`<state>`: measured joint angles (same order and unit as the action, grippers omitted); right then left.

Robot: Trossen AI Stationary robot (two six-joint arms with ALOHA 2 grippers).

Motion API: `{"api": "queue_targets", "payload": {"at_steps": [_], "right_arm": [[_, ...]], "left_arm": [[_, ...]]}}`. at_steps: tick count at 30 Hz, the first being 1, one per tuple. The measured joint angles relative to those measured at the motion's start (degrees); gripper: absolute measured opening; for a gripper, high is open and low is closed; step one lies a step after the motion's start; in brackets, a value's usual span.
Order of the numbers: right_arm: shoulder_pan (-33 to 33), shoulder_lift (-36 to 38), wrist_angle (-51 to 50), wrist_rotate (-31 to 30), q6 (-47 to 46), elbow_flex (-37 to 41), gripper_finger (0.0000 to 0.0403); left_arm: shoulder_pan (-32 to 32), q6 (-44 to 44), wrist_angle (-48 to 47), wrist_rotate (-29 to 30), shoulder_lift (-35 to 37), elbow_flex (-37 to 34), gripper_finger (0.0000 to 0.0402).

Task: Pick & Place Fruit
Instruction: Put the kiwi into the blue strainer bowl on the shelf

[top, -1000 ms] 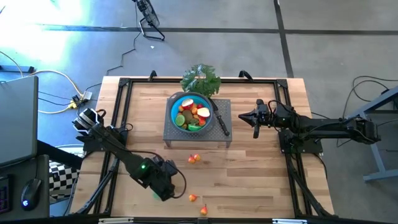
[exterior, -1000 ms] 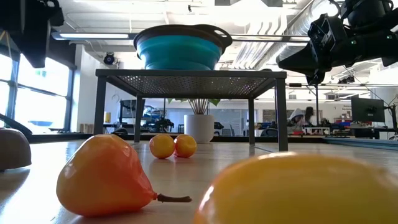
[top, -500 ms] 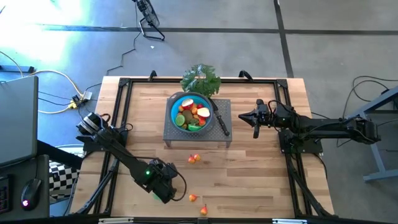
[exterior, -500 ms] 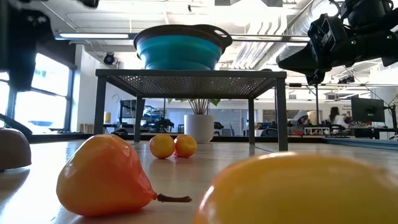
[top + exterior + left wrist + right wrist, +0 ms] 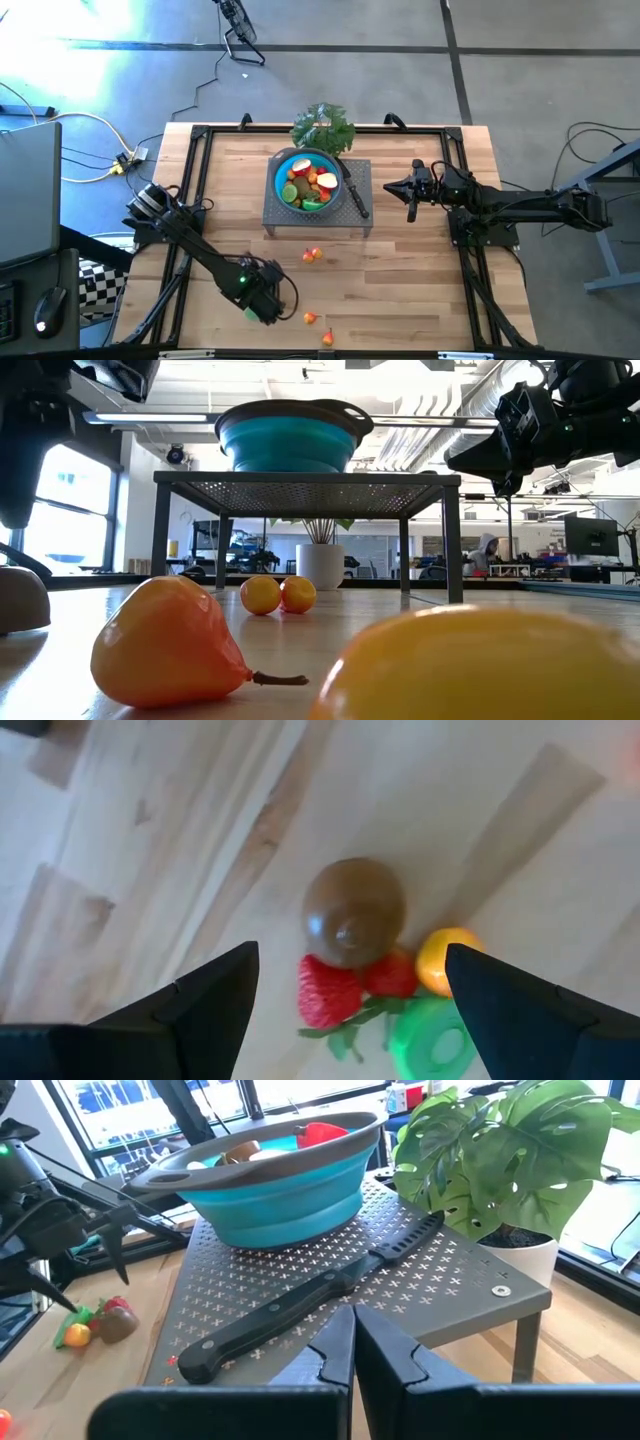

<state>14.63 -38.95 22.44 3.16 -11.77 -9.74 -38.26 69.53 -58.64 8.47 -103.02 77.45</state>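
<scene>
- The left gripper (image 5: 266, 310) sat low at the lower left of the high view, spread wide over a little huddle of fruit on the wooden surface (image 5: 420, 270), with nothing between its fingers
- In the left wrist view the two dark fingers (image 5: 205, 995) framed a brown kiwi-like fruit (image 5: 354, 912), with a strawberry (image 5: 329, 993) just beside it, a second red piece (image 5: 392, 974) touching it, a small orange ball (image 5: 446, 960) and a green slice (image 5: 434, 1037) close by
- To do this step well, I judged it should pick one piece, most likely the brown one, centre it between the fingers and drop straight down; the pieces were packed so tight that an off-centre close could nudge the neighbours away or pinch two at once
- The brown fruit looked round and glossy, so it might squirt out of a shallow pinch; a grip around its widest part seemed the safer bet
- Destination looked to be the blue bowl (image 5: 307, 181) at upper centre of the high view, already holding several pieces, up on the grey mesh stand (image 5: 284, 218) beside the black-handled knife (image 5: 355, 195)
- Loose fruit lay elsewhere too: a pair (image 5: 313, 255) just below the stand, and an orange pear-shaped piece (image 5: 168, 642) and a yellow one (image 5: 480, 665) filling the bottom of the low view
- The right gripper (image 5: 412, 190) waited at centre right of the high view beside the stand, fingers pressed together and holding nothing
</scene>
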Motion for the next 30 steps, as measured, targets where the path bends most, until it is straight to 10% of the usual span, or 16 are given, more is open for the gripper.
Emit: {"api": "queue_targets", "payload": {"at_steps": [30], "right_arm": [[0.0, 0.0, 0.0, -1.7, 0.0, 0.0, 0.0002]], "left_arm": [[0.0, 1.7, 13.7, 0.3, 7.3, -13.2, 0.0313]]}}
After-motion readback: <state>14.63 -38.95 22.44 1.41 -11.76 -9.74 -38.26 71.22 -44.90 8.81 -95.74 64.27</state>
